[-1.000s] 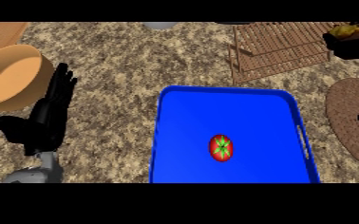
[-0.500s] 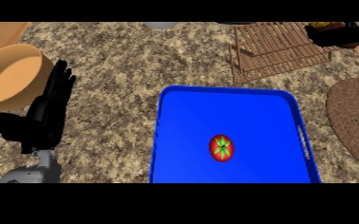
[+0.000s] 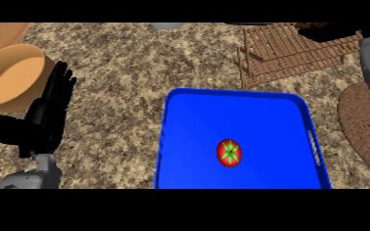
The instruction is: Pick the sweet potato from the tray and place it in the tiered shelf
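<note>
Right hand (image 3: 329, 31) shows dark, half-hidden over tiered shelf (image 3: 289, 54).

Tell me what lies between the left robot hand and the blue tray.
Only bare speckled countertop separates the left robot hand from the blue tray in the head view.

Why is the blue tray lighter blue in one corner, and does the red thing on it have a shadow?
In the head view, the blue tray fades lighter toward its lower left, where light catches it. The red thing with the green star shows no clear shadow. The left hand looks almost solid black, with little detail.
</note>
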